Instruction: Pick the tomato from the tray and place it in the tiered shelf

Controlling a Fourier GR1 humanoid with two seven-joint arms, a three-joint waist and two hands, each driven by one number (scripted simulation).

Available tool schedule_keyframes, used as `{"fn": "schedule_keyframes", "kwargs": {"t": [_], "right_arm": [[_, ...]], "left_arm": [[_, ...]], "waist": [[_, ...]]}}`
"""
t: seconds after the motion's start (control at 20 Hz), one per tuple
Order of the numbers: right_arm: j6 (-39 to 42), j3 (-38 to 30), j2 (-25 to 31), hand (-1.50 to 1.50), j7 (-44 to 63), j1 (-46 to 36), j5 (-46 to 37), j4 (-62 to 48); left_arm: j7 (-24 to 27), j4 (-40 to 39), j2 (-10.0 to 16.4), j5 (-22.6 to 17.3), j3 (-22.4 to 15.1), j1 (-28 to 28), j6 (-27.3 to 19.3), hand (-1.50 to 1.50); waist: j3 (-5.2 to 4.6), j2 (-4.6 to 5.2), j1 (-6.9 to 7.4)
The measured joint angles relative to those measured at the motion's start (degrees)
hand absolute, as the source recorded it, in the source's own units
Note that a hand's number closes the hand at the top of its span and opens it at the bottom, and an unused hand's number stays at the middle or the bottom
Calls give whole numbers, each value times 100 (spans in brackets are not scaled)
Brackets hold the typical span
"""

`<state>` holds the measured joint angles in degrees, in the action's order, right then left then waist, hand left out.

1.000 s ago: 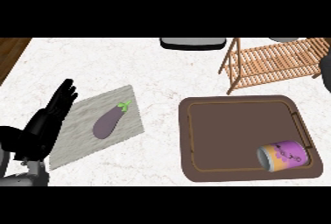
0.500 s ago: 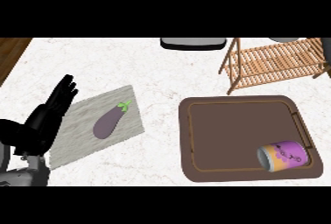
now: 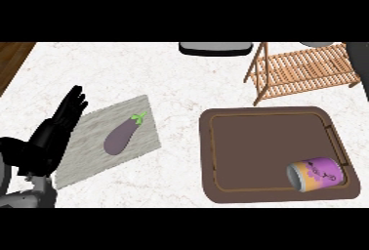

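Counter [image 3: 180,83]: white marbled top, carrying everything listed below.

Tray [image 3: 259,146]: dark brown, rounded corners, raised rim, at my right front. One item inside.

Tiered shelf [image 3: 306,71]: slatted light wood, at the far right, just beyond the tray's far edge. I cannot see anything on its slats.

Mat [image 3: 90,161]: grey, rectangular, lying askew at my left, well apart from the tray.

Left hand [image 3: 54,134]: black, at the left edge over the mat's near-left side, fingers straight and close together, pointing away from me, clasping nothing.

Dark rounded object [image 3: 215,48]: at the far edge, cut off by the view; I cannot tell what it is.

Can [image 3: 317,174]: purple and orange label, lying on its side in the tray's near-right corner, beside the rim. It is the item the tray holds, and it is a can rather than a tomato.

Eggplant [image 3: 121,136]: purple with a green stem, lying on the middle of the mat, stem toward the far side, just beside my fingers but not touching them.
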<state>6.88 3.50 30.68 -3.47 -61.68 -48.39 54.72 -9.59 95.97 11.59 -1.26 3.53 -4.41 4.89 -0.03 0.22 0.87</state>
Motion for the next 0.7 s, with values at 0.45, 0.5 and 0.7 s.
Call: {"fn": "schedule_keyframes", "kwargs": {"t": [0.45,0.5,0.7], "right_arm": [[-440,-414,25,150,398,90,-268,-546],[-624,-504,51,150,490,139,-300,-587],[-866,-257,508,-150,824,253,-1005,-767]], "left_arm": [[-205,202,-5,-12,44,42,22,0],[-203,260,-28,11,14,93,10,0],[-188,223,-18,22,34,31,10,0]], "waist": [[3,-5,-7],[3,-6,-5],[-11,7,-27]]}}
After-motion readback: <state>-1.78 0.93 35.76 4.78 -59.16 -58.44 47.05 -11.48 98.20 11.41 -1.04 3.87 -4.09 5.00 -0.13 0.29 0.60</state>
